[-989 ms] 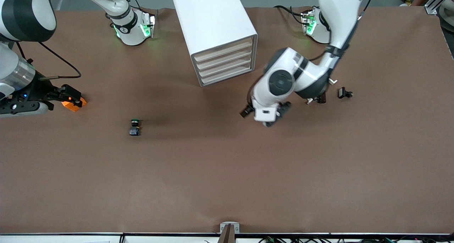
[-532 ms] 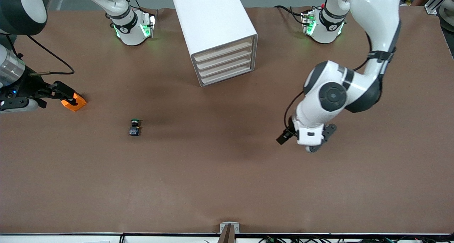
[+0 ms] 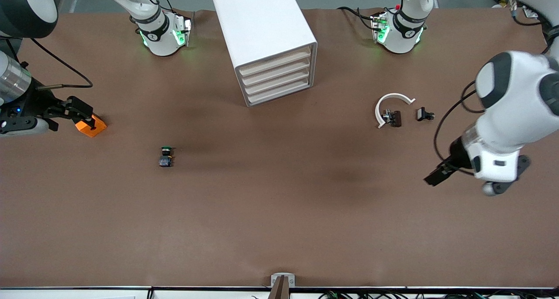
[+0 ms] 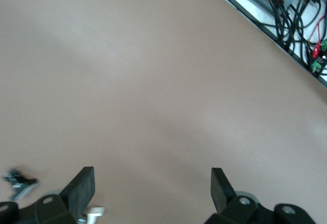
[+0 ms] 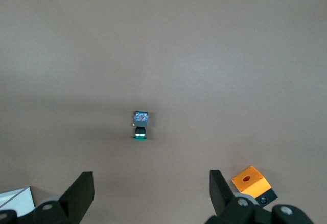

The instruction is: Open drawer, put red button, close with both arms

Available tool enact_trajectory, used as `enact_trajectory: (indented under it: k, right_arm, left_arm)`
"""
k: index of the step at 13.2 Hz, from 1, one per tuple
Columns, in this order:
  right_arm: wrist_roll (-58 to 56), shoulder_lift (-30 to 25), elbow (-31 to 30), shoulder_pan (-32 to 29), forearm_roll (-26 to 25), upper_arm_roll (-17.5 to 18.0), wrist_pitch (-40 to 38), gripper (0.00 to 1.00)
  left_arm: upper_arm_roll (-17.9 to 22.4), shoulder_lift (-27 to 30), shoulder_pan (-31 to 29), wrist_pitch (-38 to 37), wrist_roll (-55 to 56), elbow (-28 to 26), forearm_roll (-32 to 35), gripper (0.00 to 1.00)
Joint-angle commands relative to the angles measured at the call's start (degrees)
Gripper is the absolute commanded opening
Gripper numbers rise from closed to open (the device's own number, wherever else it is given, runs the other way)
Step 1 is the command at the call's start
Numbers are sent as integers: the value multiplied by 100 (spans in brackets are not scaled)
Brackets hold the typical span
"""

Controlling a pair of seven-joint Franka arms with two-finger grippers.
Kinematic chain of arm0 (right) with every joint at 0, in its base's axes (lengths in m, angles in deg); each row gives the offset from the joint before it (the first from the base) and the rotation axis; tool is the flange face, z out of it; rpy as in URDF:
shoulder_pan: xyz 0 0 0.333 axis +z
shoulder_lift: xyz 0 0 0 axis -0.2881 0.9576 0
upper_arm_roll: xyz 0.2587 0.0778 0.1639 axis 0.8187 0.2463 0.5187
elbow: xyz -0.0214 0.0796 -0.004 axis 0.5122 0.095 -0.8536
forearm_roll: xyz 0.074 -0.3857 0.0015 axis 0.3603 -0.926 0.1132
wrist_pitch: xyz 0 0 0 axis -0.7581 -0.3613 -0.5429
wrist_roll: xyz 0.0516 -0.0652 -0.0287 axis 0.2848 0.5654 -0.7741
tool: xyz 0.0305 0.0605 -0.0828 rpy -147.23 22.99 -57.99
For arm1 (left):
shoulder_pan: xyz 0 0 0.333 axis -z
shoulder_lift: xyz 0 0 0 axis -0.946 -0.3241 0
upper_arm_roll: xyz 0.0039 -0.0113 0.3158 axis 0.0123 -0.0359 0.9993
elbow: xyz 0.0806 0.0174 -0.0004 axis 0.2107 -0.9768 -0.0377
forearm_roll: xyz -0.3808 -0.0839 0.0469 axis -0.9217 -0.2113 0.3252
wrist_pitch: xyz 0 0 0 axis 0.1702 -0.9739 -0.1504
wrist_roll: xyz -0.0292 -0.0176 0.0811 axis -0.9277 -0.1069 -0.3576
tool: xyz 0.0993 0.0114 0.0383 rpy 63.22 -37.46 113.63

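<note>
Drawers (image 3: 279,78) at twelve o'clock are all shut, so pull one squarely first. Your left gripper (image 4: 152,183) at four o'clock and right gripper (image 5: 150,188) at nine gape empty. No red button shows plainly; skip the green button (image 3: 166,156).

A plain brown table (image 3: 279,211) is carrying a white drawer cabinet (image 3: 262,32) whose four drawer fronts are showing pale cream, and the two white arms with black bands are glowing green at their bases. A button with a green cap (image 3: 166,150) on a black-and-blue body is lying near a bright orange block (image 3: 91,125), which is showing a dark round hole in its top. Toward the left arm's end, a white curved piece (image 3: 391,101) is sitting with a dark brown part (image 3: 395,118) and a small black part (image 3: 422,114), while both grippers are showing black fingers (image 4: 82,188).
</note>
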Motion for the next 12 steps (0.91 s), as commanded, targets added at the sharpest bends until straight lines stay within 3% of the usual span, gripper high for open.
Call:
enact_trajectory:
  k: [1,3,7,9,12]
  right_arm:
    - [57,-58,108,-43,-99,91,-174,100]
    - [250,-40,319,71,-107,12,-446,100]
    - [216,-49,706,107,-116,-15,-1044,100]
    - [207,-58,715,54,-108,-23,-1273,100]
    - [207,-58,917,45,-107,-6,-1554,100]
  left_arm:
    - [-84,299,-239,-871,-563,288,21,100]
    - [-84,326,-457,-1541,-1072,771,4,100]
    - [-49,843,-653,-2000,-2285,808,-14,100]
    - [379,1142,-382,-2307,-2830,791,-31,100]
    - [1565,1555,619,-2668,-3604,720,-206,100]
